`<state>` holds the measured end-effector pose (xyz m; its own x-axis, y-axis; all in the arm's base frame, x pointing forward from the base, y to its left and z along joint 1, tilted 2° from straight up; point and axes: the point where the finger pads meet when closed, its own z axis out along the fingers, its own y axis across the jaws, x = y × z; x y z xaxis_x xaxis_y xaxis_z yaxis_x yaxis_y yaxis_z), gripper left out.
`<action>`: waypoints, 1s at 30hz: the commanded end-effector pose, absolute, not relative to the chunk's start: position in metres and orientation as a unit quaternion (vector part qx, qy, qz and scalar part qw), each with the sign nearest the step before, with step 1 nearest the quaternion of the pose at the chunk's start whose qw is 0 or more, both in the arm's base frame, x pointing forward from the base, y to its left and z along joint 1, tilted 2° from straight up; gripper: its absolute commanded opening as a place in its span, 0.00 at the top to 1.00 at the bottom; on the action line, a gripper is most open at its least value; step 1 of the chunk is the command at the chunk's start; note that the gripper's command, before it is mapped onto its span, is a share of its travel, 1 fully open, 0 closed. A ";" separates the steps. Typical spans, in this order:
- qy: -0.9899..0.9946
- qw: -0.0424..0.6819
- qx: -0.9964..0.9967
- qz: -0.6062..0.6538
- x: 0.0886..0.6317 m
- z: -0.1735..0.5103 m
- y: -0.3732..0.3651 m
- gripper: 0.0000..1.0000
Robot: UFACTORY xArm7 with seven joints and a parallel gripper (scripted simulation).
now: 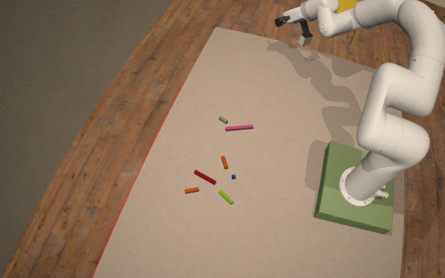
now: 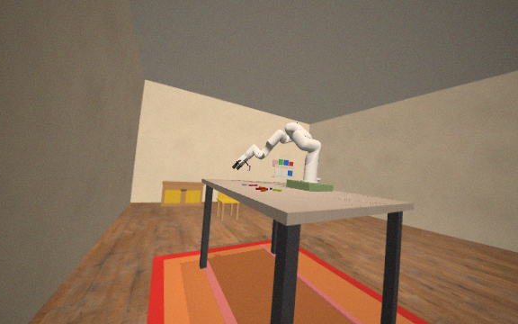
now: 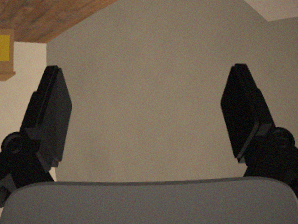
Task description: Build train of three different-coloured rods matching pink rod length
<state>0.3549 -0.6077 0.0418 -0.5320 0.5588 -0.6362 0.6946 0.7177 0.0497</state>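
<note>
Several rods lie flat and apart on the table [image 1: 284, 239]. A pink rod [image 1: 239, 127] lies mid-table with a short grey rod [image 1: 223, 120] just beyond its left end. Nearer the front lie an orange rod [image 1: 224, 162], a red rod [image 1: 205, 177], a tiny blue rod [image 1: 233, 177], a second orange rod [image 1: 191, 190] and a lime rod [image 1: 225, 197]. In the exterior view the rods [image 2: 263, 188] show only as small specks. My gripper [image 1: 281, 21] [image 2: 237, 166] [image 3: 146, 83] is open and empty. It hangs high beyond the table's far edge, far from all the rods. The wrist view shows only wall, floor and part of the cupboard.
The arm stands on a green base block [image 1: 334, 193] [image 2: 309, 185] at the table's right side. The table's left edge [image 1: 149, 154] is lined red. A yellow chair [image 2: 227, 200] and a low cupboard [image 2: 182, 193] stand on the floor behind the table.
</note>
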 end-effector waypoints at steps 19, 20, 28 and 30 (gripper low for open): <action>0.917 0.304 0.249 -0.071 0.407 0.034 -0.555 0.00; 0.917 0.304 0.249 -0.071 0.407 0.034 -0.555 0.00; 0.917 0.304 0.249 -0.071 0.407 0.034 -0.555 0.00; 0.937 0.293 0.181 -0.054 0.434 0.030 -0.520 0.00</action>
